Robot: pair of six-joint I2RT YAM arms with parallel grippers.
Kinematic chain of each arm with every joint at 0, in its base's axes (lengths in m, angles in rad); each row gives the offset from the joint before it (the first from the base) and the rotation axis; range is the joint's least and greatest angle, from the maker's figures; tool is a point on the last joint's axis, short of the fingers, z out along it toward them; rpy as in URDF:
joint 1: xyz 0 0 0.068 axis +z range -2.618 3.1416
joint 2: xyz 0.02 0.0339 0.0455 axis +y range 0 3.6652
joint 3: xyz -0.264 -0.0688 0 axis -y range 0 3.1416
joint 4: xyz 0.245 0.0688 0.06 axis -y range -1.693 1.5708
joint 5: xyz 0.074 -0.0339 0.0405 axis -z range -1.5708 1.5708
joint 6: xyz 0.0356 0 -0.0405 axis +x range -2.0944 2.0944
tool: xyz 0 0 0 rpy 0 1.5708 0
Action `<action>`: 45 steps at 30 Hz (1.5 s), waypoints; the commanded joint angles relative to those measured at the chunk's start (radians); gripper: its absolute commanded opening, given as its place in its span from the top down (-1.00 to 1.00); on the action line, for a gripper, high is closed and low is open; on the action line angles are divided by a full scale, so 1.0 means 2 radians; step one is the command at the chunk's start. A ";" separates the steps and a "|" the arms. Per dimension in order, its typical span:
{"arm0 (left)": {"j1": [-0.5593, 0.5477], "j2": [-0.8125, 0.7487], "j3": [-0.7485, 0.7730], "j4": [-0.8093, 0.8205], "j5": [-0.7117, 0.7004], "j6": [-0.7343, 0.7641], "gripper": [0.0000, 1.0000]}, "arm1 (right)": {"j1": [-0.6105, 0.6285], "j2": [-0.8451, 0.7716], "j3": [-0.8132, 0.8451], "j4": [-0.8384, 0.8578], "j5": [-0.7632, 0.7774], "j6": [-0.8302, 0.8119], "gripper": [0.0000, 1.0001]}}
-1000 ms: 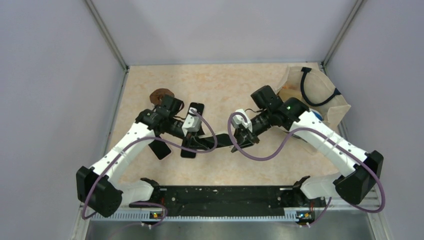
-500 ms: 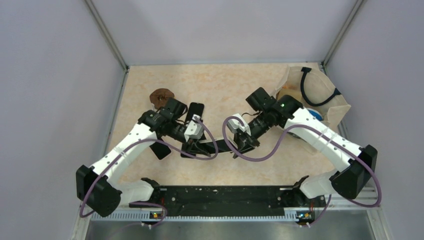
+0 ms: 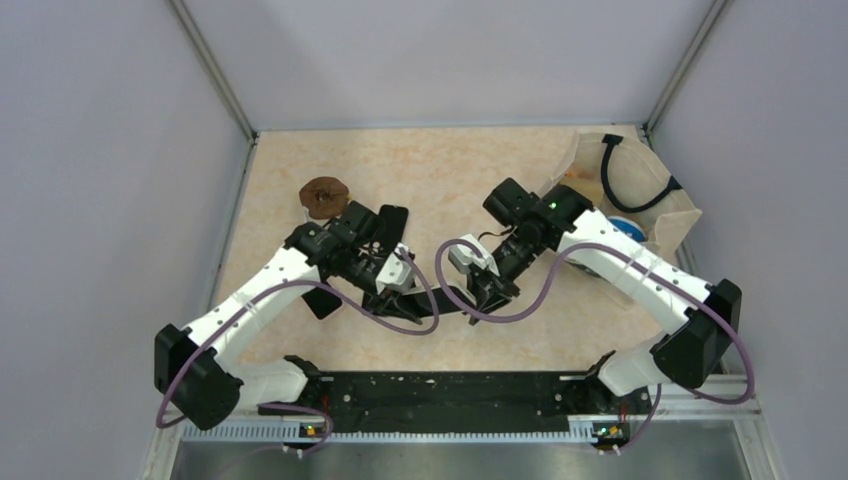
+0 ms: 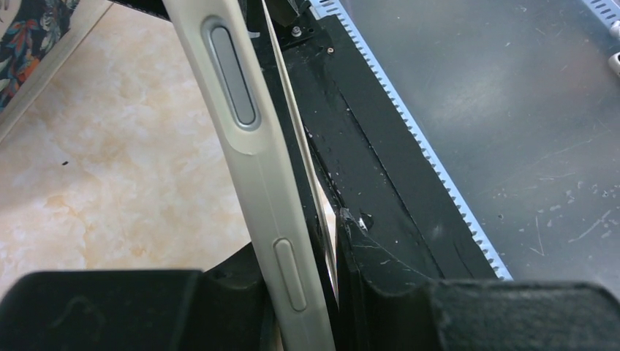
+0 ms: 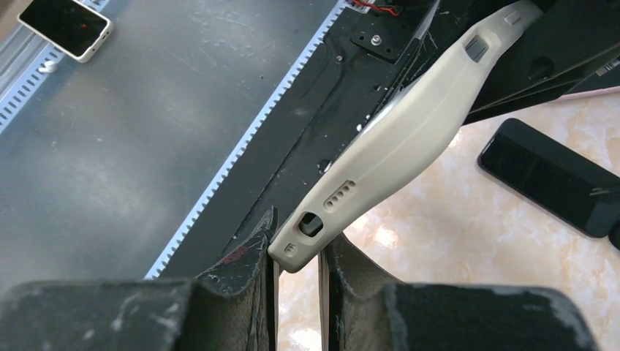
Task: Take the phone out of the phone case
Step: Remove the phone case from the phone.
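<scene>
A phone in a pale grey case (image 3: pixel 440 297) hangs above the table between my two grippers. My left gripper (image 3: pixel 393 290) is shut across one end. In the left wrist view (image 4: pixel 307 274) the case's side with its buttons (image 4: pixel 245 139) and the phone's thin dark edge (image 4: pixel 296 139) stand between the jaws. My right gripper (image 3: pixel 481 295) is shut on the other end. In the right wrist view (image 5: pixel 296 256) the case's bottom corner (image 5: pixel 314 227) sits between the fingertips, and the case (image 5: pixel 417 124) bows upward.
Three bare black phones lie on the table (image 3: pixel 392 220) (image 3: pixel 320 298); one shows in the right wrist view (image 5: pixel 548 175). A brown disc (image 3: pixel 324 196) lies at the back left. A beige bag (image 3: pixel 640 190) stands at the back right. A white phone (image 5: pixel 66 25) lies on the metal ledge.
Both grippers have carried the cased phone toward the near edge, and the right arm has shifted left. Both grips are unchanged.
</scene>
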State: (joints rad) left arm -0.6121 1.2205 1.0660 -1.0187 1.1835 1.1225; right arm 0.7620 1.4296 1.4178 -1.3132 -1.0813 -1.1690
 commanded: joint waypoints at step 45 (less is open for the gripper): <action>0.088 -0.068 0.043 0.347 -0.090 -0.493 1.00 | -0.133 -0.117 -0.064 0.458 0.216 0.416 -0.29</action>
State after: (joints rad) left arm -0.4423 1.1206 1.1023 -0.5003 1.0218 0.3241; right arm 0.5137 1.2007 1.2945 -0.4339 -0.6544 -0.3733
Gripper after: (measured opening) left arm 0.202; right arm 0.633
